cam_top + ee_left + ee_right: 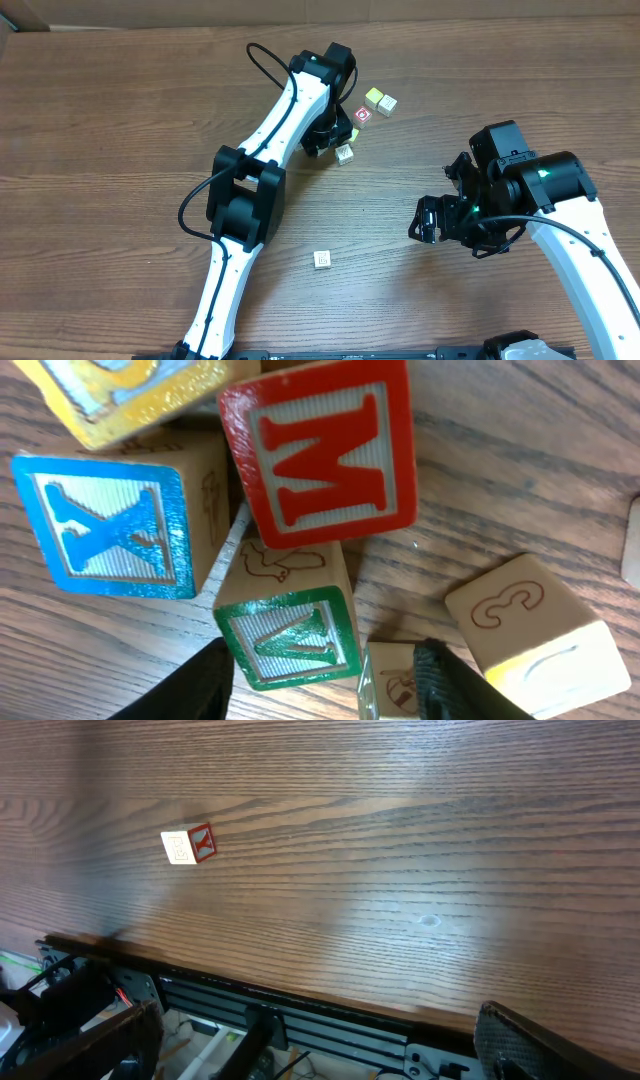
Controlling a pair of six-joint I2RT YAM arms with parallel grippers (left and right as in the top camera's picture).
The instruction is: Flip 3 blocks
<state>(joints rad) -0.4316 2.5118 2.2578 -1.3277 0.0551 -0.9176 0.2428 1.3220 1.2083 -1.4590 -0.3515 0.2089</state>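
Beside the green block (pixel 290 638), a red cube (pixel 320 455) (tilted) reads M.

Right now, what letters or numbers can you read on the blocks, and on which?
"M": red block
"X", likely: blue block
"A", upside down: green block
"3", outlined: tan block
Yellow block: letter cut off.
Lone block: too small to read.

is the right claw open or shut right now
Open: the right claw has its fingers far apart at the wrist view's lower corners, holding nothing.
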